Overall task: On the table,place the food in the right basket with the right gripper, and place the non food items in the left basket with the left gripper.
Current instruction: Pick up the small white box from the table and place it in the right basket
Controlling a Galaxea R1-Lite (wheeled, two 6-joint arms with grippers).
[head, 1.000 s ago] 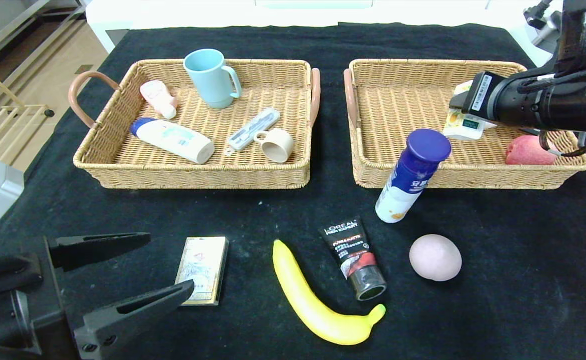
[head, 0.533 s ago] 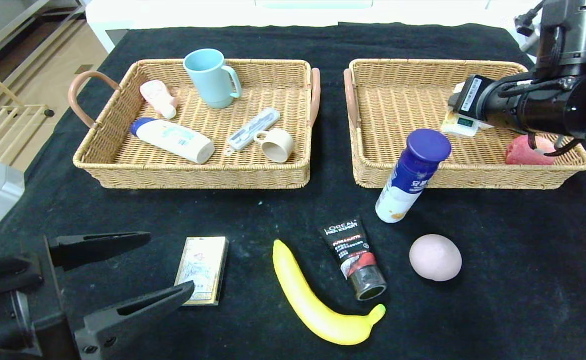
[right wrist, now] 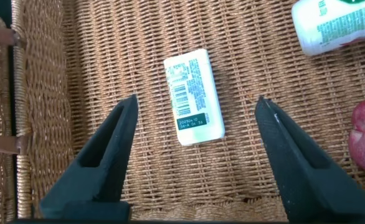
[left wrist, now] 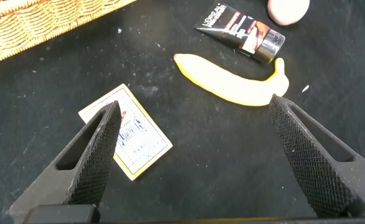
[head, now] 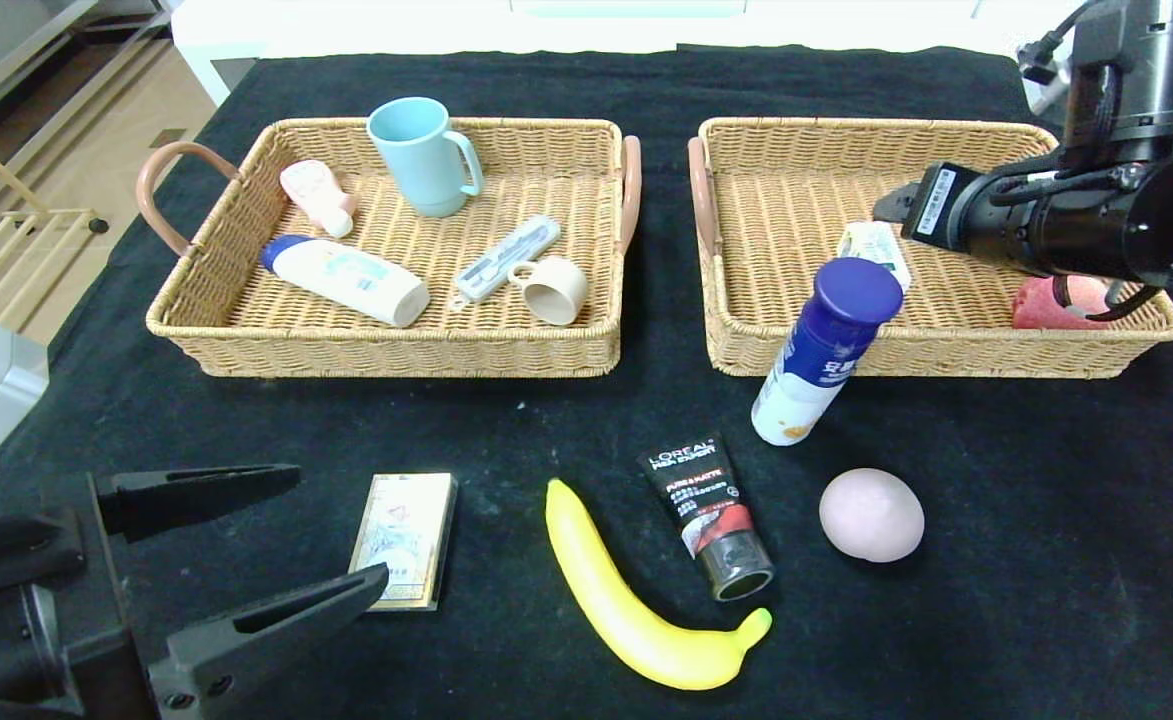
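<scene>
The small white carton (right wrist: 194, 96) lies flat on the right basket (head: 796, 135) floor, barcode up (only the right wrist view shows this). Above it the right gripper (right wrist: 198, 146) hangs spread, touching nothing. The left gripper (head: 246, 540) waits spread near the front.

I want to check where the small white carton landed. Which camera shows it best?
The right wrist view: the white carton lies flat on the right basket floor, barcode label up, between the open jaws of the right gripper. The head view shows only part behind the blue-capped bottle. The left wrist view misses it.
</scene>
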